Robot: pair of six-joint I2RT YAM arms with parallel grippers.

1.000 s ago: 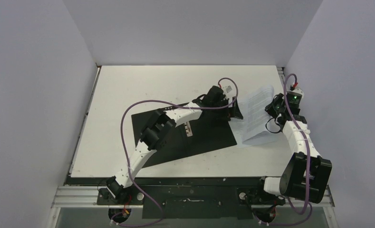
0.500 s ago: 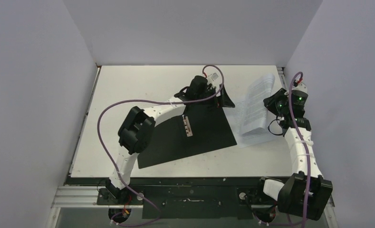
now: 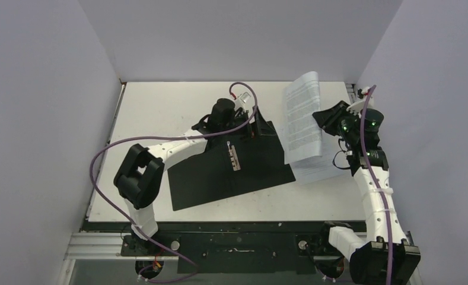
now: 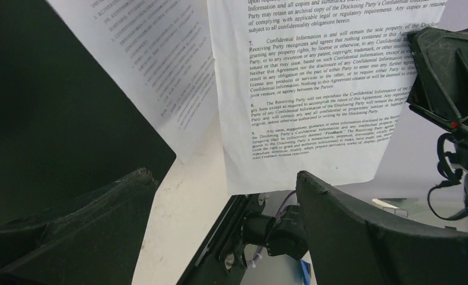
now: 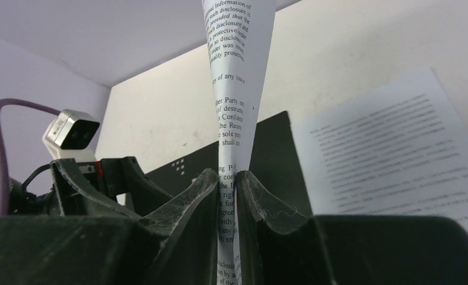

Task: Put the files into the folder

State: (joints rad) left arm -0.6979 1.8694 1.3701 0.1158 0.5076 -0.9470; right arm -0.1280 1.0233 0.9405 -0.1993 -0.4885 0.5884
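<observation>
R fingers (image 3: pixel 326 117): nipped shut on edge of file sheet (image 3: pixel 302 110), held upright.
L fingers (image 3: pixel 256 126): wide open, empty.
Risk: I fear the limp sheet slips before reaching folder (image 3: pixel 231 175) under L fingers.

Soft, even overhead light fills the pale-walled cell, and we see only faint shadows and no glare on the matt white table (image 3: pixel 160 113). The open flat black folder (image 3: pixel 219 178) swallows the light and is near-featureless dark in the left wrist view. There the left pincer (image 4: pixel 222 178) is blurred up close, while print on the lifted white printed paper sheet (image 4: pixel 314 107) reads sharp. In the right wrist view the right pincer (image 5: pixel 226 175) looks soft, and print on the flat white printed paper sheet (image 5: pixel 391 160) is too fine to read.
</observation>
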